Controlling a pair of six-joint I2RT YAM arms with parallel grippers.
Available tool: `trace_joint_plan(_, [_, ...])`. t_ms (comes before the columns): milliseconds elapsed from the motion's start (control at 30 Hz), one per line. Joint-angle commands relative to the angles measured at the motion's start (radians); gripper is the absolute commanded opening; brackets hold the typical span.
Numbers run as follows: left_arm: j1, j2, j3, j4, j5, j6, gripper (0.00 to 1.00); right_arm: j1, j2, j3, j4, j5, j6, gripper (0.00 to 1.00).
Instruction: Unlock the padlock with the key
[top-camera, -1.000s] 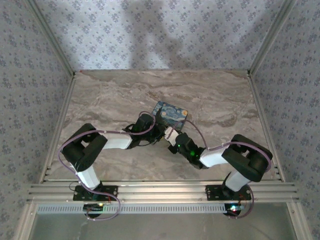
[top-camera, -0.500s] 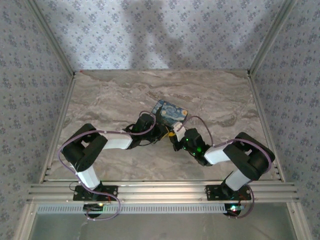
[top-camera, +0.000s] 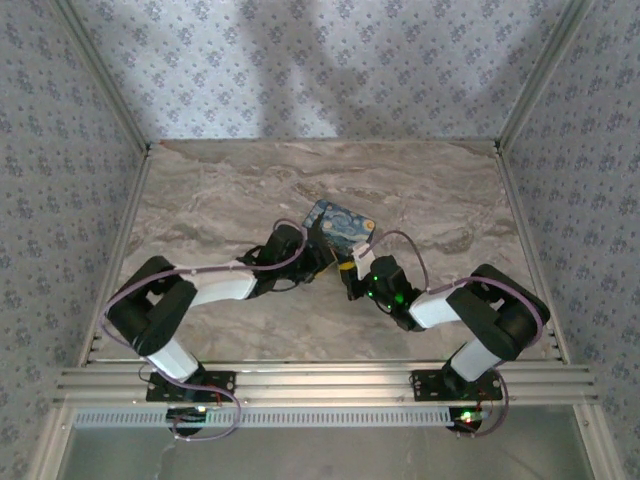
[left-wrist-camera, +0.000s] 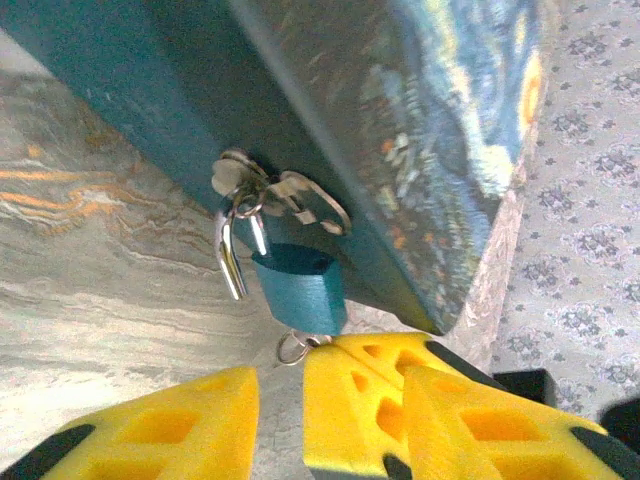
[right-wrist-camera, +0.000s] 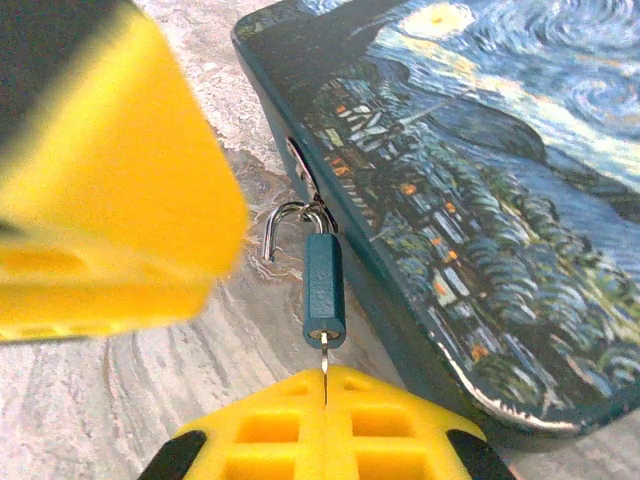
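Note:
The teal padlock (left-wrist-camera: 300, 288) hangs by its shackle from the hasp (left-wrist-camera: 285, 195) on the front of the swirl-painted box (top-camera: 340, 226). One leg of the shackle (right-wrist-camera: 268, 240) stands free outside the padlock (right-wrist-camera: 324, 290) body. My right gripper (right-wrist-camera: 325, 385) is shut on the key (right-wrist-camera: 324, 362), whose thin blade enters the keyhole in the lock's underside. The key's ring (left-wrist-camera: 291, 349) shows just under the lock. My left gripper (left-wrist-camera: 325, 400) is open just below the lock, holding nothing. One of its fingers (right-wrist-camera: 110, 200) looms blurred at the left.
Both grippers meet at the box's near edge, left gripper (top-camera: 322, 262) and right gripper (top-camera: 350, 272) almost touching. Patterned walls (top-camera: 70, 200) enclose the marble table (top-camera: 220, 190) on three sides.
The left gripper has opened and let go of the padlock, and its arm has shifted left. The right gripper came in closer to the box earlier and has since held still.

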Motion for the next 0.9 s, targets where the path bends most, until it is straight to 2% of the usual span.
trace_joint_plan(0, [0.034, -0.085, -0.018, -0.105, -0.037, 0.065, 0.47, -0.006, 0.014, -0.014, 0.009, -0.019, 0.158, 0.0])
trace_joint_plan(200, [0.139, -0.16, 0.013, -0.249, -0.021, 0.177, 0.57, -0.007, 0.067, -0.033, 0.044, -0.047, 0.35, 0.0])
trace_joint_plan(300, [0.201, -0.172, 0.062, -0.34, -0.018, 0.258, 0.63, -0.013, 0.087, -0.026, 0.047, -0.055, 0.386, 0.0])
trace_joint_plan(333, [0.222, -0.172, 0.075, -0.354, -0.014, 0.279, 0.65, -0.014, 0.088, -0.022, 0.035, -0.055, 0.393, 0.03])
trace_joint_plan(433, [0.276, -0.165, 0.12, -0.399, -0.011, 0.35, 0.68, -0.022, 0.081, -0.021, 0.022, -0.056, 0.401, 0.2])
trace_joint_plan(533, [0.305, -0.125, 0.18, -0.441, 0.019, 0.416, 0.68, -0.037, 0.051, -0.025, 0.0, -0.062, 0.395, 0.3])
trace_joint_plan(700, [0.308, -0.023, 0.284, -0.463, 0.087, 0.51, 0.68, -0.079, -0.003, -0.023, -0.029, -0.121, 0.378, 0.42])
trace_joint_plan(867, [0.298, 0.106, 0.385, -0.484, 0.167, 0.57, 0.68, -0.139, -0.022, 0.006, -0.052, -0.203, 0.366, 0.46])
